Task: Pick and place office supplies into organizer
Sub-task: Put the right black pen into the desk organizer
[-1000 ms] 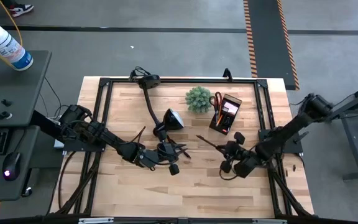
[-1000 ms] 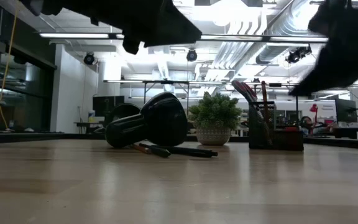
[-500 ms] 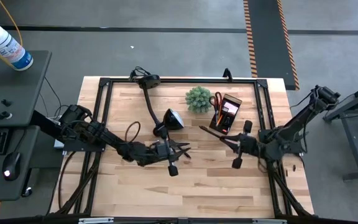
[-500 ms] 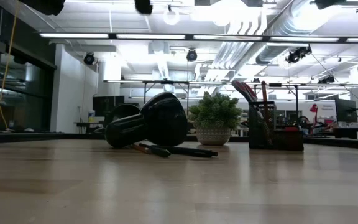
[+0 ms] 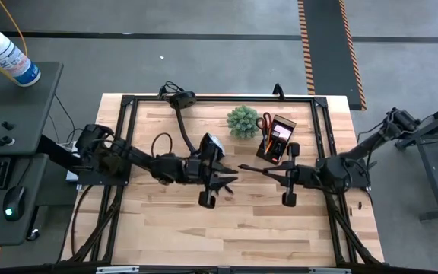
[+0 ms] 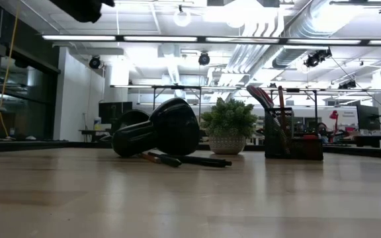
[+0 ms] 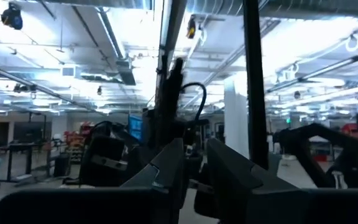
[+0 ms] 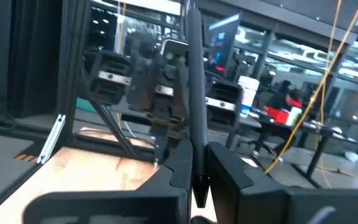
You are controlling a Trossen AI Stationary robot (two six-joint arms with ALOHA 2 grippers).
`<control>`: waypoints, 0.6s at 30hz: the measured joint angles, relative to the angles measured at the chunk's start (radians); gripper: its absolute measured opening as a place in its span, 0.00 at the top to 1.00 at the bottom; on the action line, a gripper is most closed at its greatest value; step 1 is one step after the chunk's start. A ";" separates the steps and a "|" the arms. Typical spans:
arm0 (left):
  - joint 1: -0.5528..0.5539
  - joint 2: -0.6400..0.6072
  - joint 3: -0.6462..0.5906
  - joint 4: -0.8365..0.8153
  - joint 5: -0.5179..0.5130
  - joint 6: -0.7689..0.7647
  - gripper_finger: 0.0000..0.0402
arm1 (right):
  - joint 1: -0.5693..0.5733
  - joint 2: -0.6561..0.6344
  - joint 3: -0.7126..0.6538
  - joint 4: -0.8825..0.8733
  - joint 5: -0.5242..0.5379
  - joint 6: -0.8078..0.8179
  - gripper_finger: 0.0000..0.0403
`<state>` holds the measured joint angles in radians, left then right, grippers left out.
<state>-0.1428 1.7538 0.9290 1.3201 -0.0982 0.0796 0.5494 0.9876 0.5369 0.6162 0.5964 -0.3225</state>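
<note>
My right gripper [image 5: 274, 172] hovers right of the table's middle, shut on a dark pen [image 5: 253, 169]. My left gripper [image 5: 223, 180] hangs over the middle, just near of the lamp head. Its fingers [image 7: 166, 168] stand close together, and I make out nothing between them. On the table beside the lamp lie an orange pencil [image 6: 152, 157] and a dark pen [image 6: 200, 160]. The black organizer [image 5: 276, 141] stands at the far right with red-handled scissors [image 5: 265, 122] upright in it. The pink pad is in the organizer. My right gripper pinches the dark pen between its two fingers, near one end [image 8: 194, 146]. The fingers come level from the table's right. The rest of the pen [image 8: 190, 74] sticks out beyond the fingertips toward the table's left. It is lifted clear of the table.
A green plant [image 5: 243, 120] stands left of the organizer. The black lamp runs from its base [image 5: 177, 97] to its head [image 5: 213, 144], just far of my left gripper. A black frame [image 5: 128, 103] borders the tabletop. Bare wood lies along the near side [image 5: 226, 228].
Both arms have risen almost out of the low view. My left gripper has moved almost straight up from the pens by the lamp. My right gripper has lifted and turned, swinging the held pen from a slant to nearly level, pointing toward the table's left.
</note>
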 joint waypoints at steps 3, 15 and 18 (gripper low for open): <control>0.015 0.000 0.019 -0.035 -0.001 0.002 0.84 | -0.034 0.002 0.000 0.015 -0.054 -0.001 0.94; 0.027 0.000 0.035 -0.037 -0.009 0.079 0.84 | -0.121 0.003 0.000 0.033 -0.180 0.007 0.94; 0.038 0.000 0.035 -0.037 -0.025 0.089 0.84 | -0.134 0.003 0.000 0.034 -0.206 0.009 0.94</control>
<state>-0.1050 1.7538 0.9642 1.2836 -0.1229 0.1688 0.4157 0.9901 0.5373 0.6506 0.3902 -0.3132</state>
